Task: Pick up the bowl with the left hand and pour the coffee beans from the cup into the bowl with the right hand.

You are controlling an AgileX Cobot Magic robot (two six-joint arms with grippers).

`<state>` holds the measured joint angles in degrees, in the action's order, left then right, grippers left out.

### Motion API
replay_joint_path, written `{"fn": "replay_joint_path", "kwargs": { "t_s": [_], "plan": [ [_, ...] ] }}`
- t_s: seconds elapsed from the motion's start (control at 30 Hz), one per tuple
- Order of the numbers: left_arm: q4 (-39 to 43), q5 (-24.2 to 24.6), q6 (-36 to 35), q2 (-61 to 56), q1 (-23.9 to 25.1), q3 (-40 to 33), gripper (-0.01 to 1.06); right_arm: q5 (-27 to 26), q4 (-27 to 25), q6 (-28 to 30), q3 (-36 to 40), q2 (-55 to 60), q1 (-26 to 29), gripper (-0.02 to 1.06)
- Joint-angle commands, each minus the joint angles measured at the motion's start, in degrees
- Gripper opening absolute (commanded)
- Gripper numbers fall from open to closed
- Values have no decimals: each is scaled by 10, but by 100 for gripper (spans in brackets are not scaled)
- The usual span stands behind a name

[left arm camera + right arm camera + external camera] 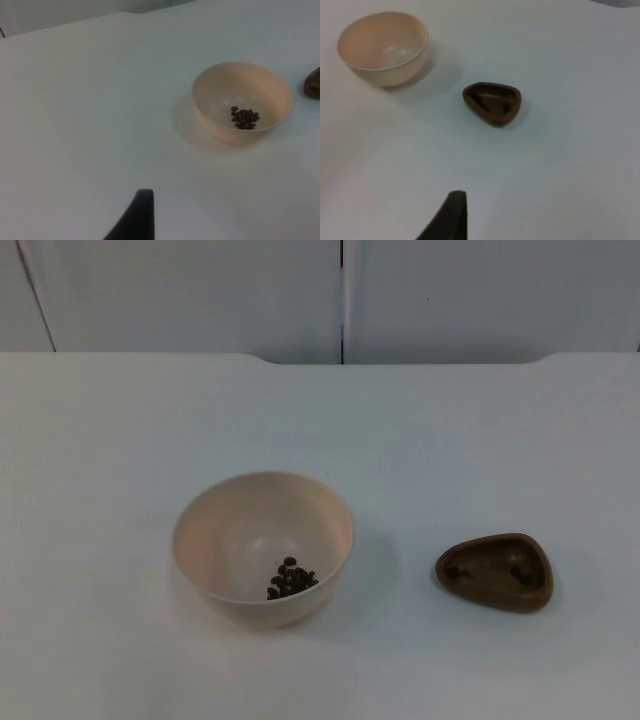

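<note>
One small heap of coffee beans (291,579) lies at the bottom of the bowl (262,546), a pale cream bowl standing upright on the desk (120,440). To its right, apart from it with bare desk between, sits the cup (495,571), a brown, rounded-triangular vessel, upright and looking all but empty; a couple of dark marks inside may be leftover beans or just shading, I cannot tell which.

Judged from how things lie, the pour looks done: the beans are in the bowl and both vessels rest on the desk, nothing lifted. If anything remains, it would be emptying the last bits from the cup, should those marks be beans.

The left end effector (137,215) hangs back from the bowl, well apart from it, with one black fingertip visible in the left wrist view; it holds nothing, and how far it is spread I cannot tell. The right end effector (451,216) likewise stands off from the cup, empty, its spread not readable either.

The desk is plain white and smooth. It ends at a grey partition wall (480,290) with a dark vertical seam.
</note>
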<state>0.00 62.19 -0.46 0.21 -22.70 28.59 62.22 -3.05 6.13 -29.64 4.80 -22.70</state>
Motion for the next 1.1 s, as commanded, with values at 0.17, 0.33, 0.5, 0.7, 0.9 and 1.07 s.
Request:
{"fn": "replay_joint_path", "kwargs": {
  "t_s": [0.17, 0.33, 0.5, 0.7, 0.9, 1.07],
  "plan": [
    [-6, -6, 1, -2, 1, -3, 105, -2, 19, -23, 1, -4, 2, 105],
    [-6, -6, 1, -2, 1, -3, 105, -3, 46, -61, 1, -4, 2, 105],
    [-6, -6, 1, -2, 1, -3, 105, -3, 48, -66, 1, -4, 2, 105],
    [-6, -6, 1, -2, 1, -3, 105, -3, 48, -65, 1, -4, 2, 105],
    [-6, -6, 1, -2, 1, -3, 105, -3, 40, -65, 1, -4, 2, 105],
    [-6, -6, 1, -2, 1, -3, 105, -3, 40, -65, 1, -4, 2, 105]
  ]
}}
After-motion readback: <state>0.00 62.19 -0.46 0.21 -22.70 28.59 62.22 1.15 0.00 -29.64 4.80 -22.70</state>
